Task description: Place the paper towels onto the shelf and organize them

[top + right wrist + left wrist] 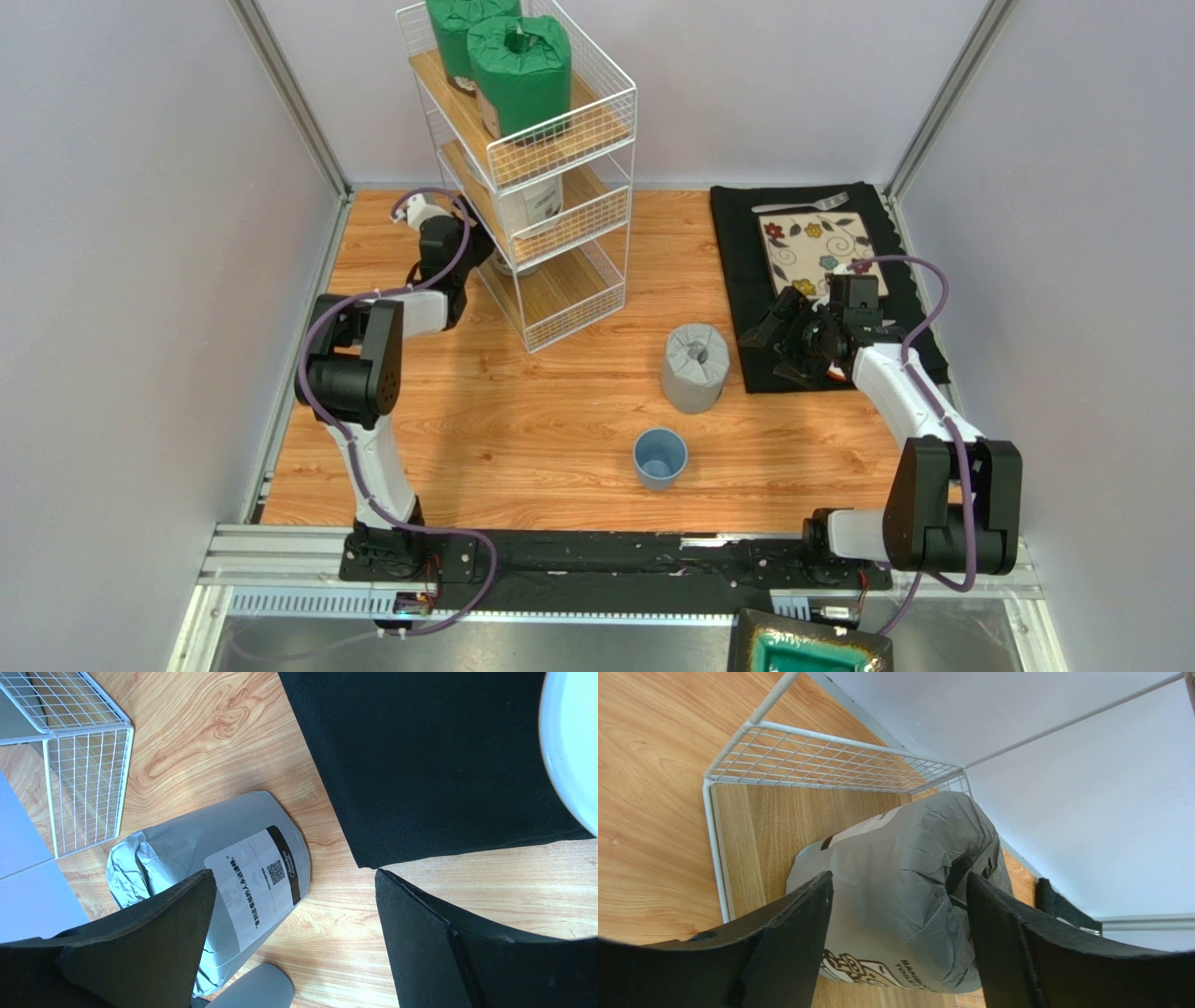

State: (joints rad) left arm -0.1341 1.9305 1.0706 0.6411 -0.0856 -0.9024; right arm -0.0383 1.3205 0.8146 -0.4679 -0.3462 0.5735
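Wood-grain tabletop (pixel 533 434) carries almost every item. White wire and slanted planks form the shelf (pixel 582 301), the destination; its raised wire fronts likely stop rolls from sliding off the tilted tiers. Black mat (pixel 435 763) lies ahead and to the right of the right gripper (pixel 295 875), whose jaws stand wide and hold nothing; it hovers at the mat's edge, probably placed to collect the next roll. Two green rolls (pixel 519 63) fill the top tier and a white roll (pixel 535 207) shows on the middle one, so grouping by colour seems intended. First grey roll (pixel 899 847) rests on the lowest plank, directly between the fingers of the left gripper (pixel 899 882); whether they press on it or merely flank it cannot be told. Second grey roll (pixel 231 854) stands on the tabletop just left of the right gripper, not yet shelved. Blue cup (pixel 659 457) sits well apart from both grippers, and is no part of the task.
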